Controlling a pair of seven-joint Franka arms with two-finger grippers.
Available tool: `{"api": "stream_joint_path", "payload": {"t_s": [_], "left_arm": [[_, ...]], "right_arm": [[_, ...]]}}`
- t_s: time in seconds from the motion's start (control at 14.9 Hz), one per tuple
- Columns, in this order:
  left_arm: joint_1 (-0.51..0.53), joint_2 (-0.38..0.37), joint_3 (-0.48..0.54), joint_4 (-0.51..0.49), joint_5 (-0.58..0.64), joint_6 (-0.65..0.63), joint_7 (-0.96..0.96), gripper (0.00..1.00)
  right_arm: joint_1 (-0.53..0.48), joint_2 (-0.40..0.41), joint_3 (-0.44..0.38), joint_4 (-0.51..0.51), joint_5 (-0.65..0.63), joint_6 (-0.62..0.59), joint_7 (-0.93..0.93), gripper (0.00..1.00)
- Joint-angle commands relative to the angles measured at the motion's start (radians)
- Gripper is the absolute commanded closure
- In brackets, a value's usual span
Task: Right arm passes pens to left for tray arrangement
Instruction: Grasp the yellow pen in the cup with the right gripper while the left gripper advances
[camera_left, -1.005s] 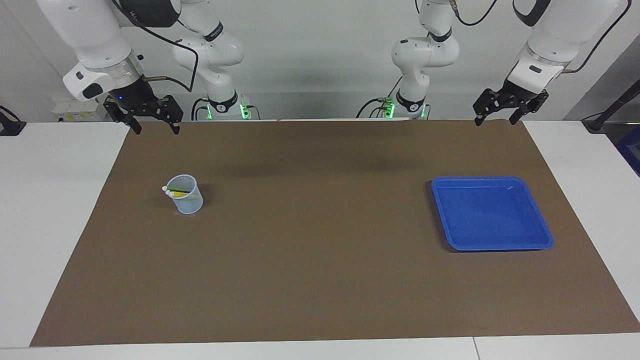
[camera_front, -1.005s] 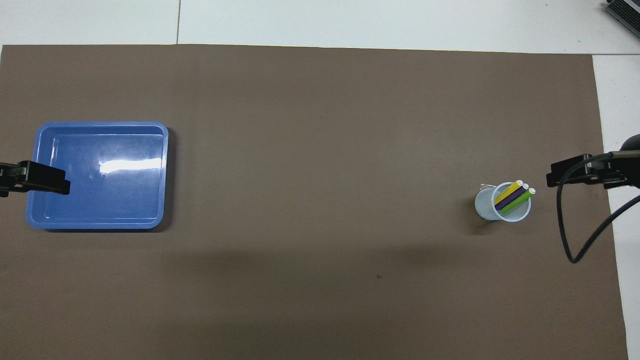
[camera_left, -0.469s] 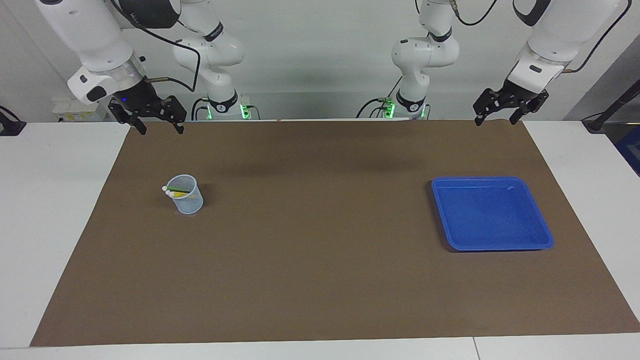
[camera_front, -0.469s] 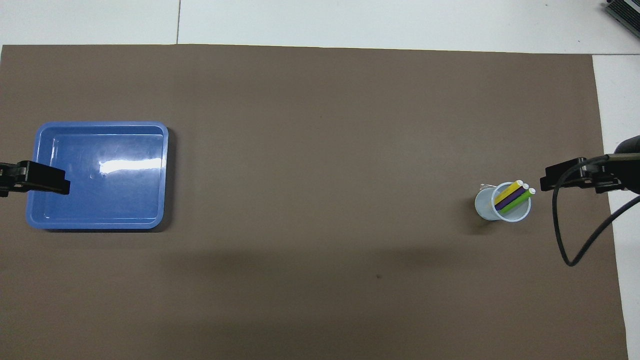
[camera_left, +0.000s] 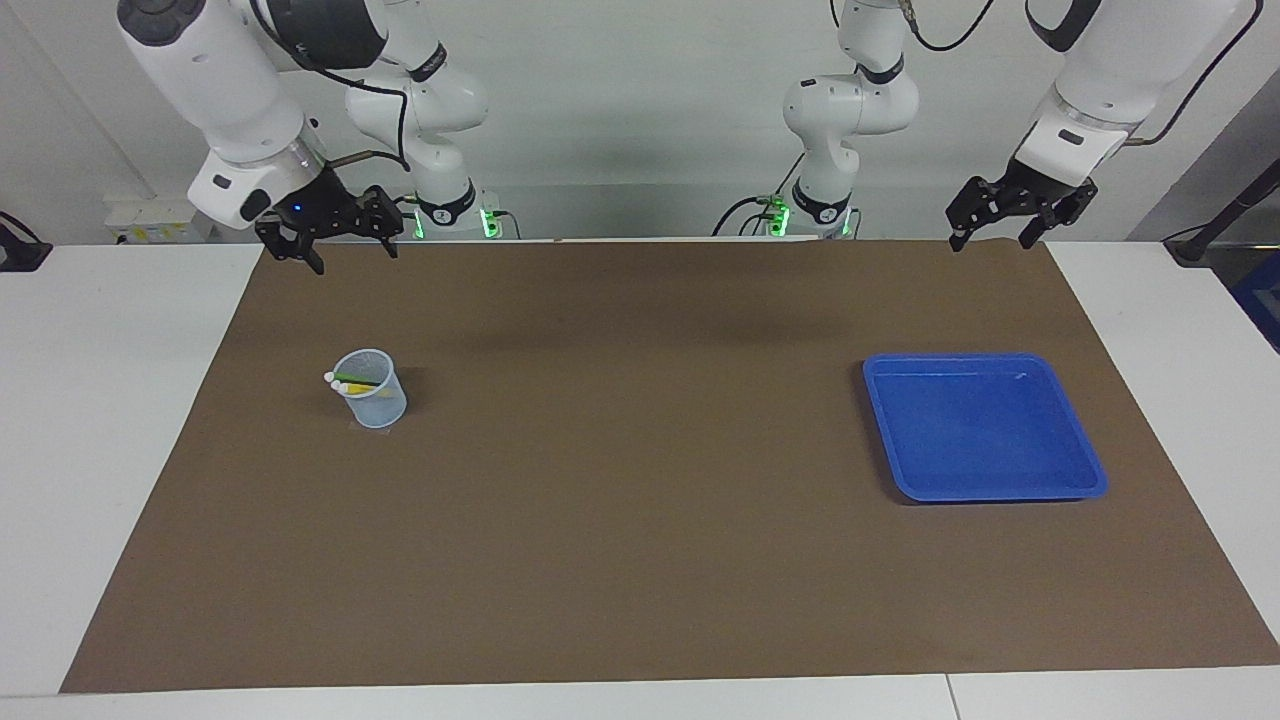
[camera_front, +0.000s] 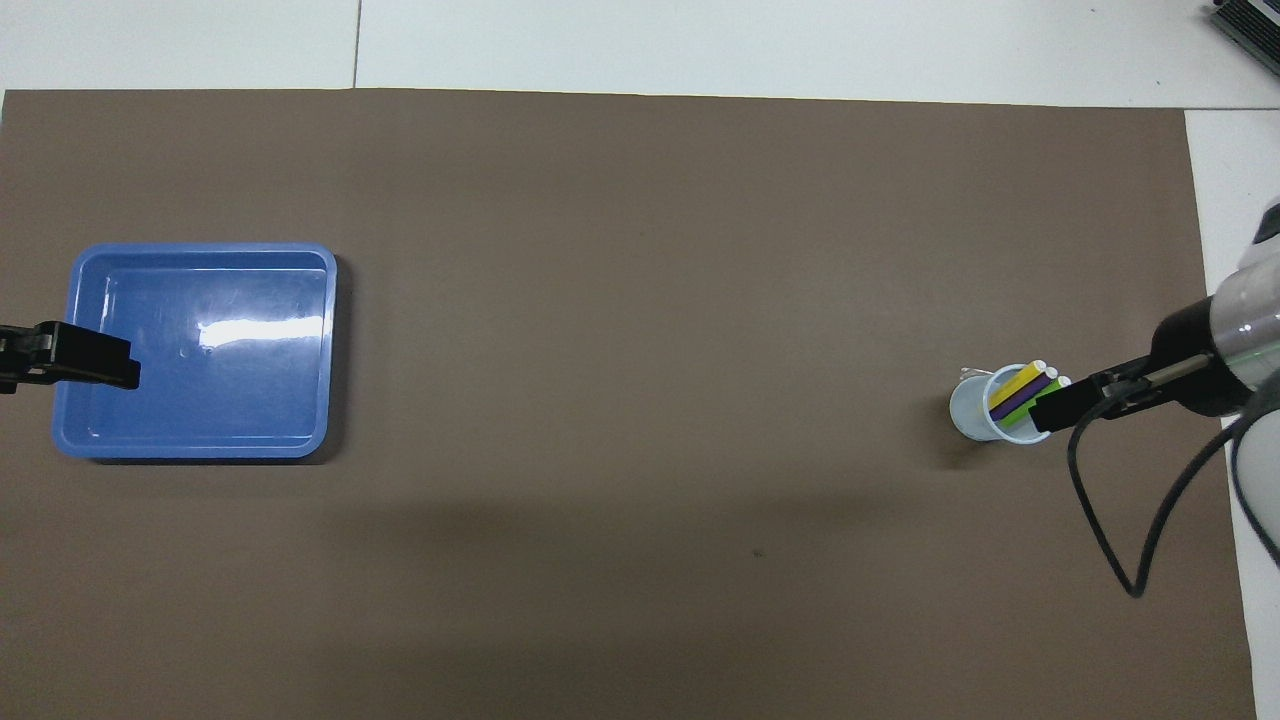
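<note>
We see the right pincer (camera_left: 345, 258), jaws apart, now nearer above the cup (camera_left: 373, 392) of slim pens (camera_front: 1025, 394); left pincer (camera_left: 992, 240) waits, jaws apart.

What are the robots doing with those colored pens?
Nothing is being held yet. The right gripper is open, up in the air near the cup where the yellow, purple and green pens stand. It isn't touching them. The left gripper is open too and waits up above the table, near the blue tray, which has nothing in it. No pen has been passed over so far.
</note>
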Motion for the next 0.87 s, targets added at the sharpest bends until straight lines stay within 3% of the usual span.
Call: {"api": "stream_joint_path", "payload": {"t_s": [0.0,0.33,0.54,0.8], "left_arm": [[-0.021,-0.018,0.011,-0.012,0.018,0.011,0.003,0.0],[-0.021,-0.018,0.011,-0.012,0.016,0.013,0.005,0.0],[-0.021,-0.018,0.011,-0.01,0.016,0.017,0.005,0.0],[-0.019,-0.018,0.011,-0.01,0.016,0.017,0.005,0.0]], "right_arm": [[0.004,-0.029,-0.004,-0.092,0.013,0.08,-0.211,0.0],[-0.014,0.003,-0.004,-0.166,-0.031,0.235,-0.579,0.0],[-0.016,0.071,-0.004,-0.178,-0.077,0.351,-0.849,0.0],[-0.028,0.132,-0.004,-0.212,-0.084,0.455,-1.062,0.0]]}}
